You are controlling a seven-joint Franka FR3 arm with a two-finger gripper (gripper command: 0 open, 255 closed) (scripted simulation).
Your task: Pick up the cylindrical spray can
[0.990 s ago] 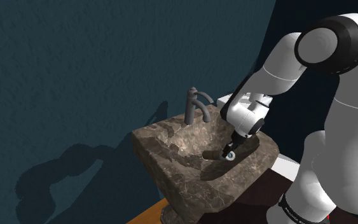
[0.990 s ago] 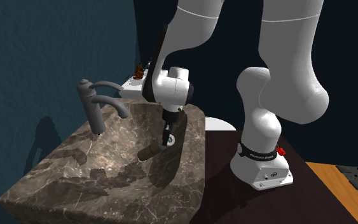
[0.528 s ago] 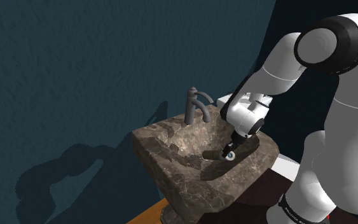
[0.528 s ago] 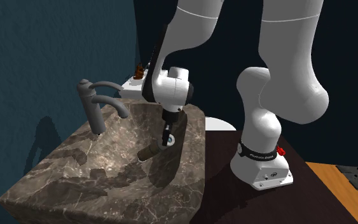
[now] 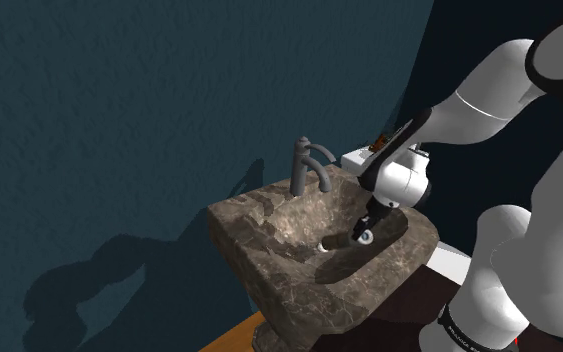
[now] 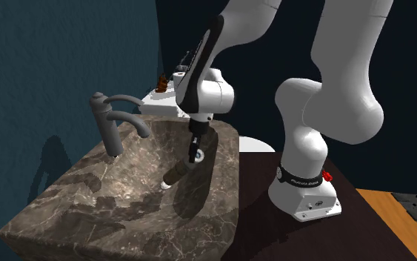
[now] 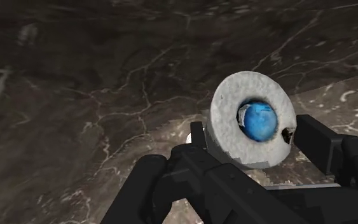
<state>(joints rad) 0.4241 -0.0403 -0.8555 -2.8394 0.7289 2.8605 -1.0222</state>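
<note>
The claw (image 6: 194,156) is clasping the brown spray can (image 6: 175,176) by one end, low inside the sink (image 6: 58,207). The can's long axis is slanting down from the claw toward the second exterior view's left.

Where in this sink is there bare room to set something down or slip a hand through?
Free: the basin floor between the faucet and the spray can, and the sink rim along the second exterior view's bottom. Crowded: the basin side under the gripper, which clasps the can.
</note>
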